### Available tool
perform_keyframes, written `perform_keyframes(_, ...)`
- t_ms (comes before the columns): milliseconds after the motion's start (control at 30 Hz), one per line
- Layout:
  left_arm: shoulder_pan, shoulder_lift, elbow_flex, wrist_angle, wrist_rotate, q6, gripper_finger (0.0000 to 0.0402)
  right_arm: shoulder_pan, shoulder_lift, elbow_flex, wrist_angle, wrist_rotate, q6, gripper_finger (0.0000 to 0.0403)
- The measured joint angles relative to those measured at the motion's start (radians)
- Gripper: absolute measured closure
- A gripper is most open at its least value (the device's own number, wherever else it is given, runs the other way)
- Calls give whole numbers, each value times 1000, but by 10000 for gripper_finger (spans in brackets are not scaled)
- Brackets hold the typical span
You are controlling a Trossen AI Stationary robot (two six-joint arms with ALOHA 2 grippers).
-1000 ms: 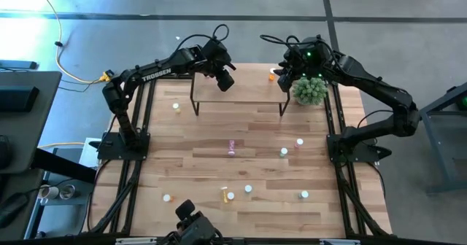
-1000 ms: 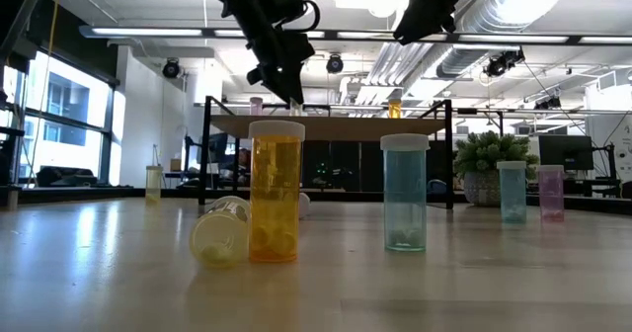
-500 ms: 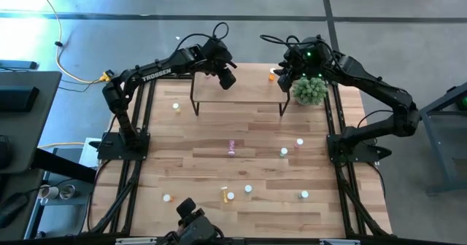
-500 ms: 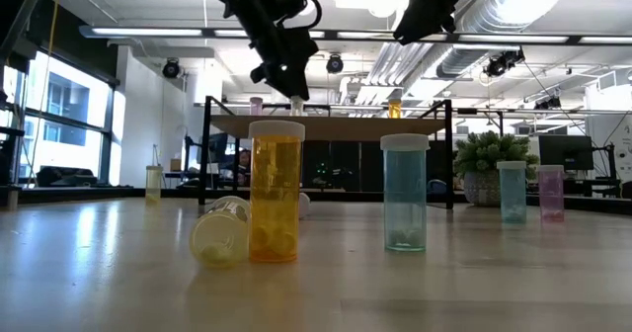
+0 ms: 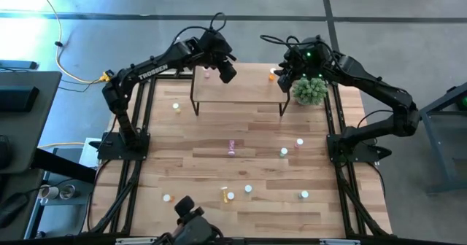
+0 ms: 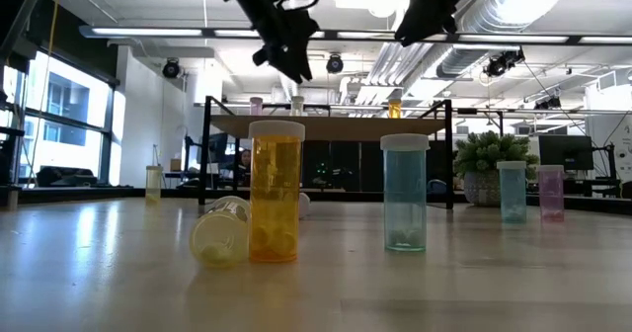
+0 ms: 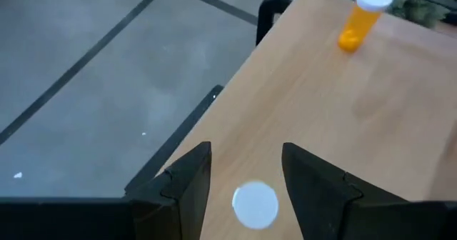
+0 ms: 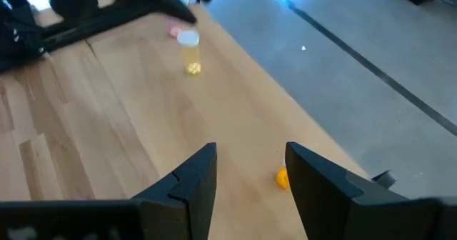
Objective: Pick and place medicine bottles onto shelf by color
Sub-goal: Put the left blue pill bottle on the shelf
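Note:
The shelf (image 5: 237, 92) stands at the table's far side. On its left part stand a pink bottle (image 5: 206, 74) and a yellow, white-capped bottle (image 8: 189, 51), both upright on their bases. My left gripper (image 7: 245, 154) hangs open above the yellow bottle's cap (image 7: 255, 203), clear of it, as the low view (image 6: 294, 65) shows. An orange bottle (image 7: 360, 18) stands upright at the shelf's right end. My right gripper (image 8: 250, 154) hovers open above that orange bottle (image 8: 282, 177), holding nothing.
Several bottles are scattered over the tabletop: pink (image 5: 232, 147), green (image 5: 284, 152), pink (image 5: 299, 141), yellow (image 5: 176, 106), and more near the front edge (image 5: 230, 195). A potted plant (image 5: 310, 90) stands by the shelf's right end.
My left gripper has let go of the yellow bottle and risen straight up from the shelf. The bottle stays upright where it was set down. My right gripper has kept still.

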Motion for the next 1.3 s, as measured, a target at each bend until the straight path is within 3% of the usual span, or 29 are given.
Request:
perform_keyframes(133,-10,-1,40,-89,7,35,240,38,0,0,-38,0,-4,244)
perform_keyframes(367,-34,-1,43,-225,125,48,241,130,-1,-38,-62,0,0,244)
perform_keyframes(1167,-249,-36,42,-295,112,85,241,440,-1,-315,18,-1,177,244)
perform_keyframes(1300,-294,-44,-13,-275,114,66,241,486,-1,-359,16,-1,215,244)
